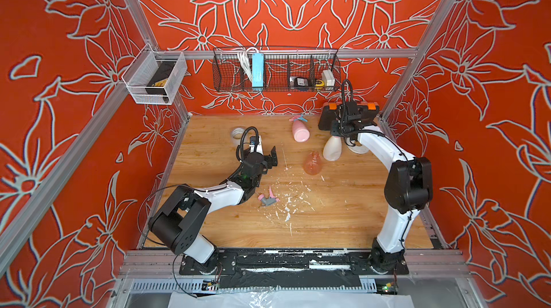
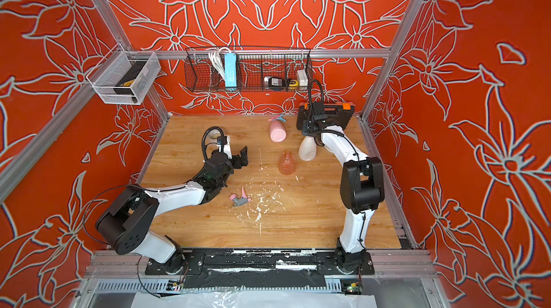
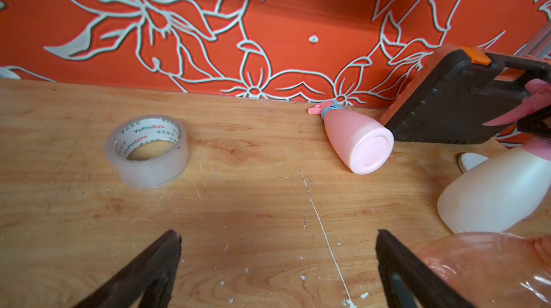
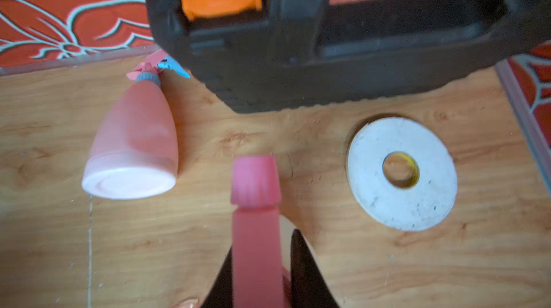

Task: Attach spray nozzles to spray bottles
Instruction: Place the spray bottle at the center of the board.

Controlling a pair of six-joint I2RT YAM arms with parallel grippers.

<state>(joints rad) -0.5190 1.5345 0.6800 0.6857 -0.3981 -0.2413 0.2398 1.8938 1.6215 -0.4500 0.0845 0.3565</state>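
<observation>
My right claw is pressed tight on the all-pink nozzle. The cream-white bottle is right under that claw, near the back of the tabletop. It seems to stand with its long way going up and down, neck at the top. The nozzle's pink collar sits at that neck. I cannot see if it is screwed all the way down. I think my next job is to turn the nozzle onto the neck, so the two must be in one straight line. My right arm is the near one for this.

My left claw is well apart from it. It is spread wide and holds nothing. The orange bottle is just beside it, with no nozzle on. The pink-and-grey nozzle lies flat by my left arm. The pink bottle lies on its side with the pink-and-blue nozzle on it.
</observation>
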